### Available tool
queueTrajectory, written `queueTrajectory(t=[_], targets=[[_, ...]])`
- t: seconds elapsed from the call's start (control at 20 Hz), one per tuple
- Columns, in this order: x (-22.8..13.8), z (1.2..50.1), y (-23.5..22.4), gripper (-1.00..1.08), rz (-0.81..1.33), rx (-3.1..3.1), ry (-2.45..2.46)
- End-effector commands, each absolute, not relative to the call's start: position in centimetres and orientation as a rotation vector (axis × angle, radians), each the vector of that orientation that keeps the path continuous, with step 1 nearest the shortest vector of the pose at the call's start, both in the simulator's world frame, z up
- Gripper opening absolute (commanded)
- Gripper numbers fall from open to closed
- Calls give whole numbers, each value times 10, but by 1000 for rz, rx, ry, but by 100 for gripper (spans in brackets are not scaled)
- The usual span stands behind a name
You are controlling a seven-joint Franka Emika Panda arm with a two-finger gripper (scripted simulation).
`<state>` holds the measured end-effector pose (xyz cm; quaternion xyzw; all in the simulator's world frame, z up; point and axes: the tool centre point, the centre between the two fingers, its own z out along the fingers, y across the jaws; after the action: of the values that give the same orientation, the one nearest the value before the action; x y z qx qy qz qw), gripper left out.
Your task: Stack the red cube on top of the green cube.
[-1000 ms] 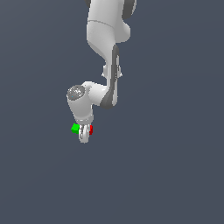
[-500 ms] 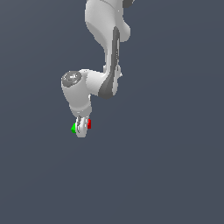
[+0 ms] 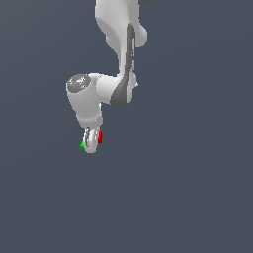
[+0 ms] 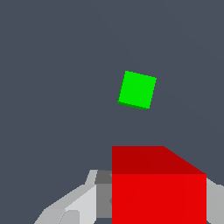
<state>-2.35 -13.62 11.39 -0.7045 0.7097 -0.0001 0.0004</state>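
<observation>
Gripping the red cube (image 4: 158, 188), the gripper (image 3: 91, 143) has its jaws clamped on it, lifted off the grey floor (image 3: 188, 197). Green cube (image 4: 137, 89) lies on the floor beneath, just beside the fingertips at the exterior view's left.

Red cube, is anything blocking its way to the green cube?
Nothing visible does. The small bright red cube sits between the jaws of the gripper, and in the wrist view only bare grey floor lies between it and the small bright green cube.
</observation>
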Motion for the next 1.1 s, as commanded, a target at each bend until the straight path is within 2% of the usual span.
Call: queueTrajectory(t=[0.0, 0.6, 0.9, 0.95, 1.05], targets=[[-24, 112, -140, -100, -1, -2212, 2230], [-35, 73, -199, -100, 0, -2213, 2230], [-36, 65, -211, -100, 0, -2214, 2229], [-36, 65, -211, 100, 0, -2214, 2229], [-36, 65, -211, 100, 0, -2214, 2229]])
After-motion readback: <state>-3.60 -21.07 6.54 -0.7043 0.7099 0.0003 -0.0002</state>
